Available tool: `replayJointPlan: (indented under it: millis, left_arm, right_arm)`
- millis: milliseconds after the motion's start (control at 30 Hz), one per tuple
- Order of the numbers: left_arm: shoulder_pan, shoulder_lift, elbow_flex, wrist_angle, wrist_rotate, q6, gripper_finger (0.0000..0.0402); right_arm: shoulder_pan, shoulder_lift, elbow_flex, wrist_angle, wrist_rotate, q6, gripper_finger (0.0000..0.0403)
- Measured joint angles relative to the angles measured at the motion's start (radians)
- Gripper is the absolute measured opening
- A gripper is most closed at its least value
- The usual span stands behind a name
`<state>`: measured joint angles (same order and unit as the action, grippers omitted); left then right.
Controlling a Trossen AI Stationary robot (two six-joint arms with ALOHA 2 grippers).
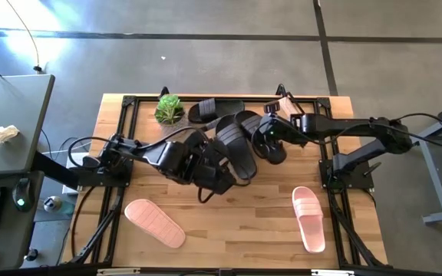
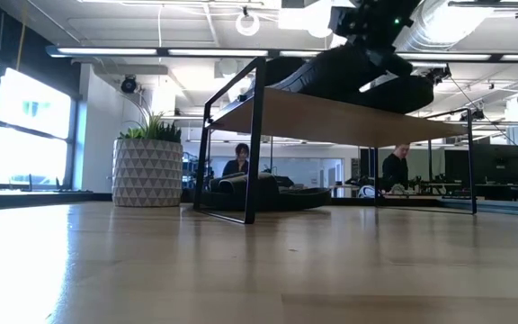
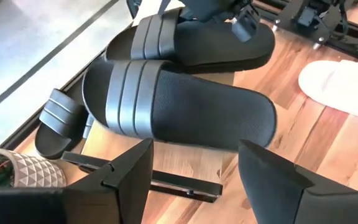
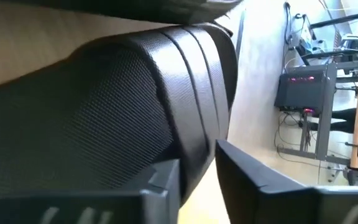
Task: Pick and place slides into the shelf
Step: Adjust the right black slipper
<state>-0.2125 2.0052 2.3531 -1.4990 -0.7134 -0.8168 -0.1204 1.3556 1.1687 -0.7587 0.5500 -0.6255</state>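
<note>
Left gripper: fingers apart, nothing between them, poised just beside long side of near black slide. Right gripper: fingers closing around edge of far black slide at its ribbed strap; firm clamp cannot be confirmed. Both black slides lying side by side on wood board of shelf, straps toward potted plant. Third black slide just beside potted plant, on bench inside shelf frame, below board level. Two pink slides well apart from shelf on open bench: left pink slide and right pink slide, both nearer bench front edge.
</note>
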Motion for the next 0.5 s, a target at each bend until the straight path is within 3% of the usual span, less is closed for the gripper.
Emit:
replayJointPlan:
  millis: [167,500]
  left_arm:
    - [0.002,0.0,0.0,0.0,-0.006,-0.003,0.0202]
    - [0.003,0.001,0.0,0.0,-0.011,-0.002,0.0189]
  right_arm:
    - [0.0,0.0,0.0,-0.005,0.049,0.001,0.0011]
    - [0.01,0.0,0.0,-0.008,0.081,0.123,0.0003]
